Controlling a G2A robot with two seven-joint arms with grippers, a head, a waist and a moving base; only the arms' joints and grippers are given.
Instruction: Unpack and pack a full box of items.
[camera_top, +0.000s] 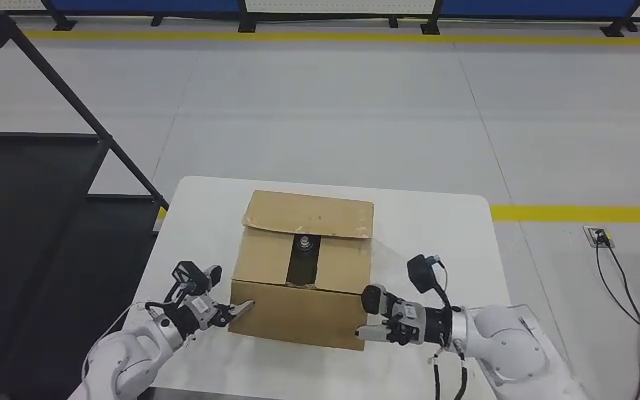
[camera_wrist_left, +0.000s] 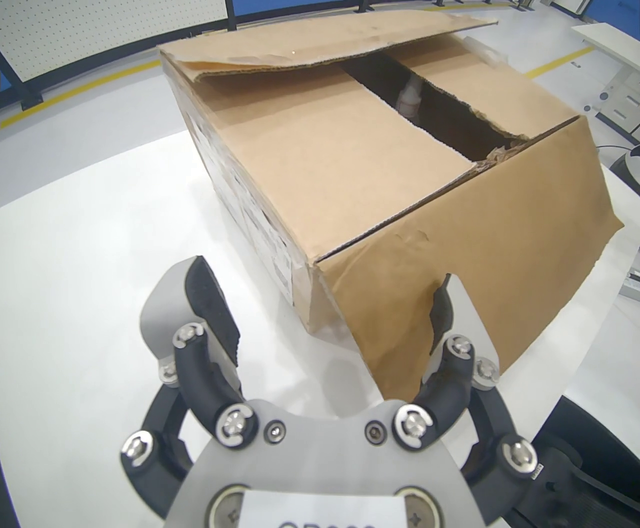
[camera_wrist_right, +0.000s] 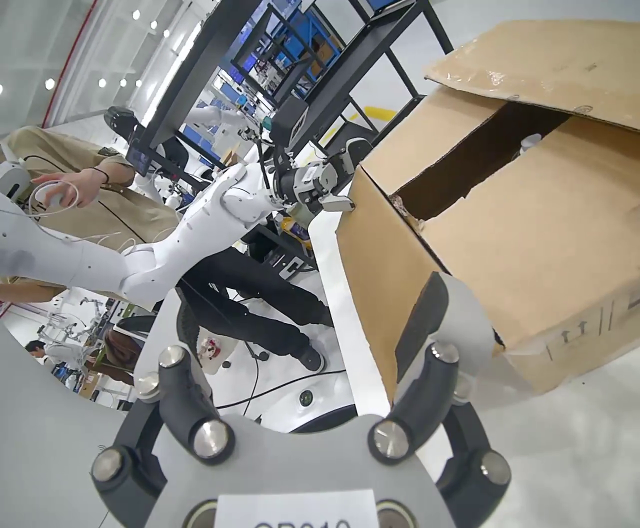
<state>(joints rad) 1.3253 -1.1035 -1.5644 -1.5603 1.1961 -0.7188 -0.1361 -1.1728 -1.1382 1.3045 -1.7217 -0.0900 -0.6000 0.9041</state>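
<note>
We see brown cardboard box mid white table, top flaps nearly shut, dark gap between, front flap folded down. Left gripper at box's near left corner, jaws spread, astride flap edge. Right gripper at near right corner, likewise spread astride flap.

The box stands on the counter, midway between its left and right edges and nearer the far edge. A bottle sits inside, below the gap between the top flaps. The left end effector is at the box's front left corner, and the right end effector at its front right corner.
</note>
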